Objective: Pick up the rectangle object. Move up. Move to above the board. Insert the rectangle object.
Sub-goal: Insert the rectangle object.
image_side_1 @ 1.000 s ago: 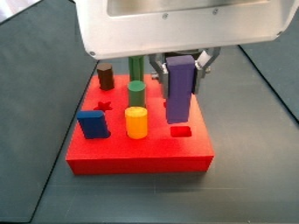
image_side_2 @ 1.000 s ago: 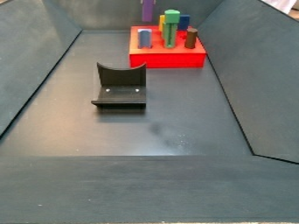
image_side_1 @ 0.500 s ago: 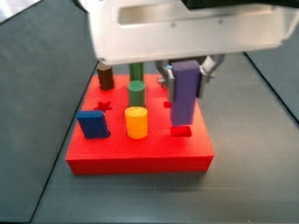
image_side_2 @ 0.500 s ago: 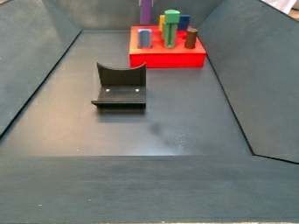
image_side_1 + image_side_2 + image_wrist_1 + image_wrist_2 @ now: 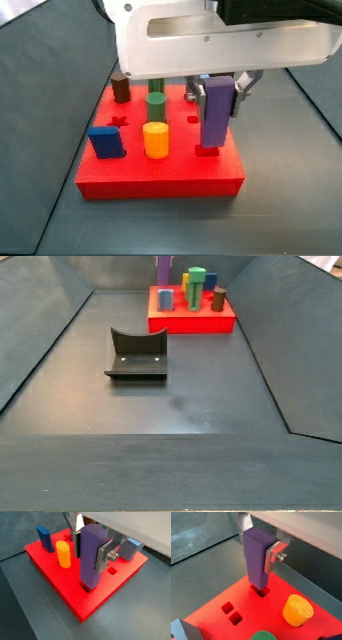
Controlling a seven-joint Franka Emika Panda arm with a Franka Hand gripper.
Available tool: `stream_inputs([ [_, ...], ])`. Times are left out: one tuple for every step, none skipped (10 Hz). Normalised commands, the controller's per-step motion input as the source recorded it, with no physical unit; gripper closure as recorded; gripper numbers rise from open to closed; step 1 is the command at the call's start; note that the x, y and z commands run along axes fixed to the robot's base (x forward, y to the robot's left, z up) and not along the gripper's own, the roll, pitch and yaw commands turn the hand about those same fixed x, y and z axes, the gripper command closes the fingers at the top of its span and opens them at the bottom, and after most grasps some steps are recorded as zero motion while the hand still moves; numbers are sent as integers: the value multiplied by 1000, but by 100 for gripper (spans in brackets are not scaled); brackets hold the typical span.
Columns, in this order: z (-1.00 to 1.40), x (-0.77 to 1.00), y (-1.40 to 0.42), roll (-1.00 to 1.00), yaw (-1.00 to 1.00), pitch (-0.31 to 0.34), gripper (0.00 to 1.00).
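My gripper [image 5: 91,551] is shut on the rectangle object [image 5: 91,559], a tall purple bar held upright between the silver fingers [image 5: 104,558]. It hangs over the board [image 5: 75,603], a flat red slab, and its lower end meets a square hole near the board's edge. Both wrist views show this; the other has the bar [image 5: 256,559], the gripper [image 5: 258,548] and the board [image 5: 278,596]. In a side view the bar [image 5: 213,115] stands at the front right of the board [image 5: 160,176] under the gripper [image 5: 214,90]. In the far side view the bar [image 5: 166,268] rises behind the board [image 5: 194,325].
On the board stand a yellow cylinder [image 5: 156,140], a dark-blue block [image 5: 106,142], green columns [image 5: 156,105], a brown peg [image 5: 122,88] and a lavender-grey block [image 5: 130,548]. Small open holes [image 5: 232,612] lie beside them. The fixture [image 5: 136,354] sits on the dark floor.
The gripper has moved down and toward the board's front right with the purple bar. The bar's lower end now sits at the square hole that was open before.
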Motion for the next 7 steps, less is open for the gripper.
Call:
stream_inputs([
  [-80, 0, 0, 7, -6, 0, 100],
  [-114, 14, 0, 13, -17, -1, 100],
  [-151, 0, 0, 44, -23, -7, 100],
  [-186, 0, 0, 49, 0, -13, 100],
  [-251, 0, 0, 54, 0, -27, 100],
  [-283, 0, 0, 53, 0, -34, 100],
  [-263, 0, 0, 33, 0, -40, 100],
])
